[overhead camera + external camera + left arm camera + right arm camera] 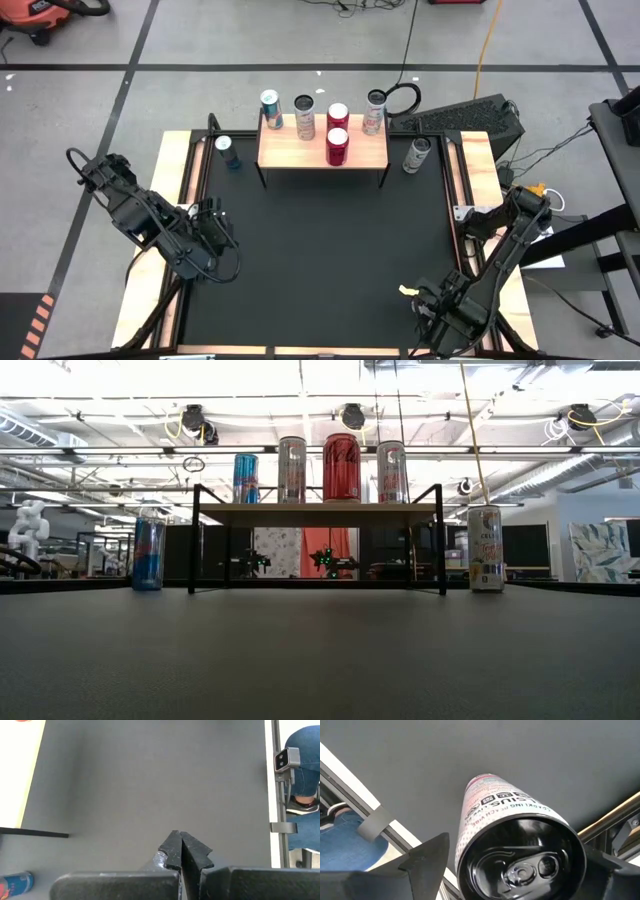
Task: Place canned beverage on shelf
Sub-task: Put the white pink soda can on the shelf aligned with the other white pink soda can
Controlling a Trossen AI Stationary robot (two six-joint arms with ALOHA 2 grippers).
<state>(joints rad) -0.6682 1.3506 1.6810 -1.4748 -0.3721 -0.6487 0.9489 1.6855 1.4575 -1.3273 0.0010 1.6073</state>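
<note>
Black matting covers the desk (320,250), which is framed by light wooden strips and stands on a grey floor crossed by dark lines. At the far edge stands the shelf (322,147), a light board on thin black legs. On it are a blue can (271,108), a silver can (304,117) and two red cans (337,134) set one before the other, with a pale pink can (374,111) at its far right corner. In the low view the shelf (318,513) carries these in a row under bright ceiling lights. A blue can (228,152) stands on the desk just left of the shelf, and a white can (416,155) stands on the desk just right of it. The right claw (512,870) sits at the near right corner of the desk, well apart from the shelf, with its fingers (427,857) spread wide around a pink-and-white can (507,827), whose dark pull-tab top faces the wrist camera. The left claw (182,851) waits over the left side of the desk, empty, with its fingers pressed together. A person's jeans-clad leg (302,750) shows beyond the desk edge.
</note>
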